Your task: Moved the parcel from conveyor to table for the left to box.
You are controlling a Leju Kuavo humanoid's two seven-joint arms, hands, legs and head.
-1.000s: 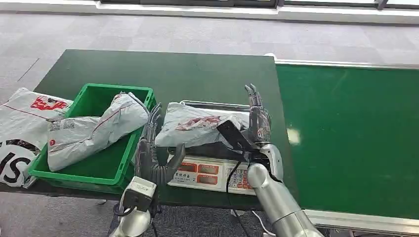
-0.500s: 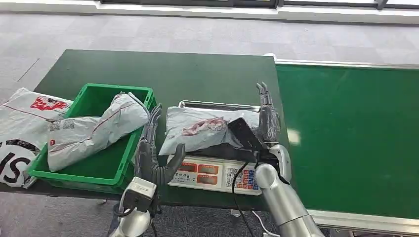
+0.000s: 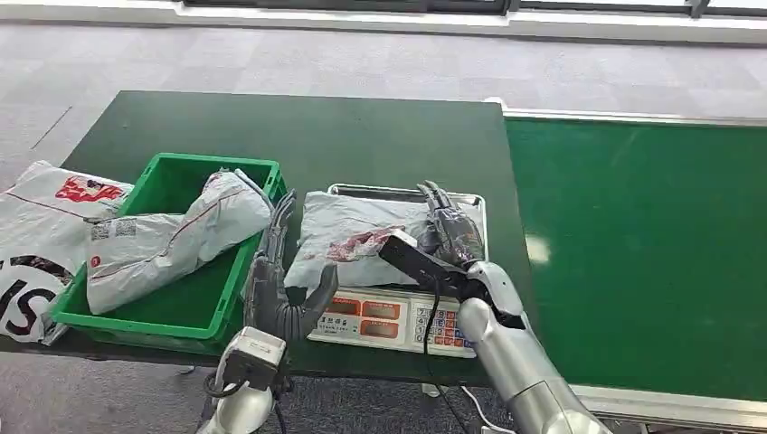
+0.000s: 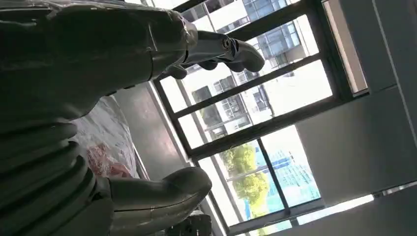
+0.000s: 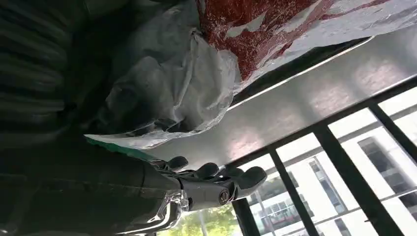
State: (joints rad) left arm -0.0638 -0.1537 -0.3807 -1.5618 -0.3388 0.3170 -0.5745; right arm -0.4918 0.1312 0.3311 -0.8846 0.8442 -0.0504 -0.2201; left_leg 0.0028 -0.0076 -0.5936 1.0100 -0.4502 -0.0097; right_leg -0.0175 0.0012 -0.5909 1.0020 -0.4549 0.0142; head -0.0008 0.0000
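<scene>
On the scale [image 3: 398,316], the right hand [image 3: 449,231] has shifted onto the parcel [image 3: 362,237].

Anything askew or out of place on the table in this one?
Yes. One grey parcel lies tilted across the green bin, poking over its rim, and a bag hangs off the table's left edge. The parcel on the scale lies flat.

A grey mailer bag [image 3: 172,233] is leaned in the green crate [image 3: 154,312] at the table's left front edge, another white bag [image 3: 36,226] being draped off that edge.
</scene>
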